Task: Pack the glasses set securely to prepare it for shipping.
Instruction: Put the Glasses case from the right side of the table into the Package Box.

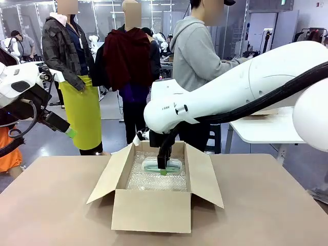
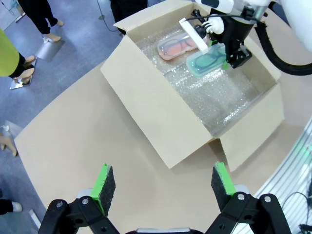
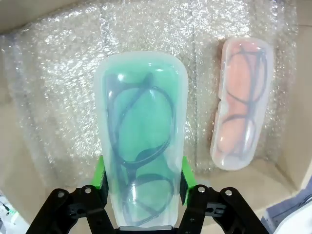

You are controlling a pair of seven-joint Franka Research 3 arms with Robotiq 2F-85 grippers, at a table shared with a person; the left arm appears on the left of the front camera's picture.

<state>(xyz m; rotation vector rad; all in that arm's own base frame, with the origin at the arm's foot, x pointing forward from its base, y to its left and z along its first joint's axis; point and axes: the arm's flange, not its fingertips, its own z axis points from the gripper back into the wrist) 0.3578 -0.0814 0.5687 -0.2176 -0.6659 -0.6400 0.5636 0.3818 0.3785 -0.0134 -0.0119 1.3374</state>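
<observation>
Right wrist view gives you the clearest read: your right gripper [image 3: 144, 178] has its green pads [image 3: 100, 175] pressed against the two long sides of the mint green translucent oblong glasses case [image 3: 141, 122], with dark-framed spectacles visible inside it. The case is held inside the open brown cardboard box [image 1: 154, 210], over the clear bubble wrap [image 3: 53, 97] lining its floor; you cannot tell whether it touches the wrap. The pale pink translucent glasses case [image 3: 241, 102] lies flat on the wrap just beside it, roughly parallel, with a narrow gap between them. Your left gripper [image 2: 163, 183] hangs well apart from the box above the bare tan table [image 2: 87, 141], jaws spread wide and holding nothing. A person in a grey hooded top [image 1: 197, 51] stands at the far side of the table.
</observation>
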